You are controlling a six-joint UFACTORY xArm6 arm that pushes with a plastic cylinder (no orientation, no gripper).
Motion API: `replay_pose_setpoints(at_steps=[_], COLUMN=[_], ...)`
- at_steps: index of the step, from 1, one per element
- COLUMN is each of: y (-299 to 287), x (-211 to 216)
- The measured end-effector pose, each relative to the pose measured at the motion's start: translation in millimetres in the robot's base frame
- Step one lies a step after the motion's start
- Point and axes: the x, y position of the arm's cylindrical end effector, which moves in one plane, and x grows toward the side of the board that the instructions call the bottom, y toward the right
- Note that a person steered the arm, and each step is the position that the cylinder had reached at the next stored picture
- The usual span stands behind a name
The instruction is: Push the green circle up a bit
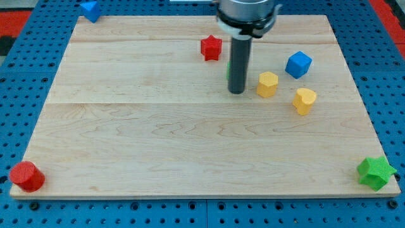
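Green circle (pixel 228 71) is nearly hidden behind the rod, with only a sliver showing at the rod's left edge. My tip (pixel 236 91) rests just below it, placed, I judge, to shove it toward the view's top. There is no claw, so nothing spreads or pinches.

On the desk (pixel 158 158), near to far:
- one red circle (pixel 26 176)
- one green star (pixel 376 172)
- two yellow: the near yellow block (pixel 304 100) and the far yellow block (pixel 267 83)
- one blue cube (pixel 298 64)
- one red star (pixel 211 47)
- one blue block (pixel 90 9) at the far corner

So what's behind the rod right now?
Only a green sliver shows at the rod's left edge, likely the green circle; the rest is covered. My tip sits just below it.
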Motion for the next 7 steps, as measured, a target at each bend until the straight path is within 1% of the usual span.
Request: replay_pose_setpoints(at_steps=[1,2,3,4,5,6,7], y=[3,3,-9,-12,-16,-59,-68], x=[-16,1,0,-26,-39,-39,-43])
